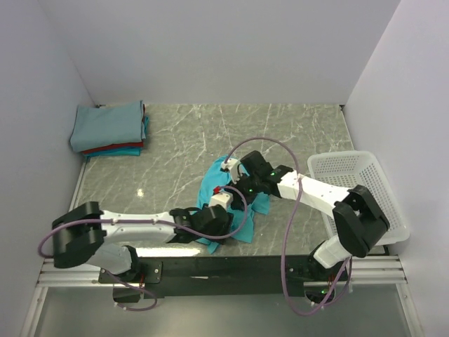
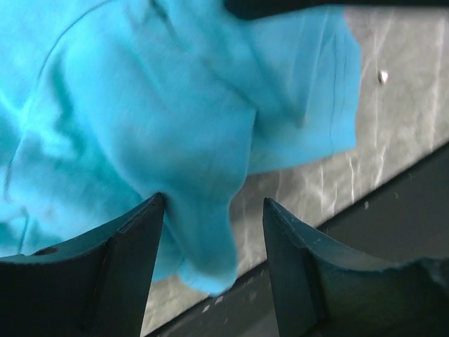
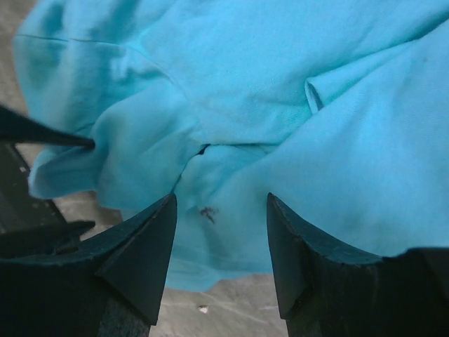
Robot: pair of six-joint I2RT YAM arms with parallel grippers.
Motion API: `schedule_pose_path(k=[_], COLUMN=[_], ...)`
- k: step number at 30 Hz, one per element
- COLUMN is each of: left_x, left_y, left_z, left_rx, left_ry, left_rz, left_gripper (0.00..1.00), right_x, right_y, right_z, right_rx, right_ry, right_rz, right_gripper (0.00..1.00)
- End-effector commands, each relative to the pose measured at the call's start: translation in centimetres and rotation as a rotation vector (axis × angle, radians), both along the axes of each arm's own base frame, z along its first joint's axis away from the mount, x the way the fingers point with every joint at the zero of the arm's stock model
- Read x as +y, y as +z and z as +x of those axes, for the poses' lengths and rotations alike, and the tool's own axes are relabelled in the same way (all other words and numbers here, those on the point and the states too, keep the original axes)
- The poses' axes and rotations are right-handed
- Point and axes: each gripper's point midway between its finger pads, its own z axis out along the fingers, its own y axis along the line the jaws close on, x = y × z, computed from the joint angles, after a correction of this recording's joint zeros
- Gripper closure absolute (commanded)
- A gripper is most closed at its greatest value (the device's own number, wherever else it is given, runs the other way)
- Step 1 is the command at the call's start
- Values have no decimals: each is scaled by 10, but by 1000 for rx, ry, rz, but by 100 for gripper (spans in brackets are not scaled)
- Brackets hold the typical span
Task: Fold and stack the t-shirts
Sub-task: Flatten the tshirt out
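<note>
A bright turquoise t-shirt (image 1: 211, 180) lies crumpled on the marble table near the front middle. My left gripper (image 1: 217, 208) is over its near part, open; in the left wrist view (image 2: 212, 200) a hanging fold of the shirt (image 2: 175, 140) sits between the spread fingers (image 2: 119, 260). My right gripper (image 1: 240, 184) is over the shirt's right side, open; in the right wrist view (image 3: 221, 198) bunched shirt cloth (image 3: 280, 105) lies just beyond the spread fingers (image 3: 140, 246). A stack of folded t-shirts (image 1: 106, 125), grey-blue on top of red and teal, sits at the far left.
A white mesh basket (image 1: 351, 168) stands at the right edge of the table. The table's dark front rail (image 1: 231, 267) runs just below the shirt. White walls enclose the back and sides.
</note>
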Motion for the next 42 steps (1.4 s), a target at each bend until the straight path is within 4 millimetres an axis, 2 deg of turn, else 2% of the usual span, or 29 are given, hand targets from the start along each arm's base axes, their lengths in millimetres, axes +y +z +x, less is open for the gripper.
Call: schedule_pose_path(k=[1, 2, 3, 7, 9, 10, 12, 13, 14, 19, 20, 22, 23, 27, 28, 30, 31, 33, 34, 35, 36, 37, 39, 40, 41, 42], left_x=[-10, -15, -12, -16, -18, -18, -18, -17, -15, -10, -9, -10, -9, 0, 8, 17, 25, 39, 51, 56, 61, 77, 87, 104, 110, 118], left_y=[12, 17, 11, 10, 10, 9, 9, 10, 8, 8, 7, 10, 10, 22, 31, 44, 60, 75, 96, 109, 122, 152, 191, 230, 249, 269], left_z=[20, 22, 22, 23, 24, 23, 22, 22, 21, 20, 20, 20, 20, 25, 29, 35, 43, 53, 66, 74, 80, 95, 108, 117, 120, 122], left_rx=[-114, -130, -141, -157, -157, -156, -153, -152, -152, -153, -153, -157, -160, -192, -219, -246, -265, -289, -317, -335, -347, -402, -467, -550, -592, -636], left_ry=[120, 128, 136, 143, 146, 144, 144, 145, 145, 146, 146, 140, 140, 167, 194, 226, 258, 291, 322, 338, 343, 373, 383, 406, 408, 422], left_rz=[60, 66, 107, 151, 151, 155, 156, 153, 160, 153, 155, 147, 147, 130, 121, 101, 64, 42, 2, -34, -66, -116, -191, -225, -236, -242], left_gripper=[36, 36, 36, 41, 48, 51, 58, 62, 70, 82, 86, 93, 99, 100, 99, 100, 100, 100, 100, 100, 100, 100, 100, 99, 100, 99], right_x=[5, 5, 5, 6, 6, 6, 6, 6, 6, 5, 4, 5, 5, 2, -3, -10, -18, -26, -37, -43, -51, -58, -73, -79, -86, -90], right_y=[-7, -8, -9, -12, -13, -12, -11, -9, -7, -1, -1, 3, 6, 23, 34, 48, 60, 74, 89, 98, 116, 132, 162, 194, 211, 236], right_z=[16, 16, 16, 14, 13, 14, 15, 16, 17, 17, 18, 18, 18, 23, 28, 34, 39, 44, 49, 52, 57, 60, 69, 69, 72, 72], right_rx=[-61, -62, -61, -64, -63, -64, -72, -76, -81, -93, -93, -95, -99, -110, -125, -159, -191, -232, -285, -313, -365, -409, -493, -569, -613, -676], right_ry=[-53, -54, -52, -42, -37, -36, -38, -38, -40, -37, -38, -29, -27, -6, -12, 2, -3, 17, 56, 69, 94, 91, 87, 69, 47, 36], right_rz=[-58, -63, -71, -76, -81, -83, -90, -86, -84, -80, -80, -72, -70, -46, -34, -25, -11, -11, -35, -47, -79, -86, -103, -80, -75, -58], right_gripper=[39, 40, 41, 48, 51, 57, 64, 66, 68, 78, 78, 86, 86, 96, 99, 100, 100, 100, 100, 100, 100, 100, 100, 100, 100, 100])
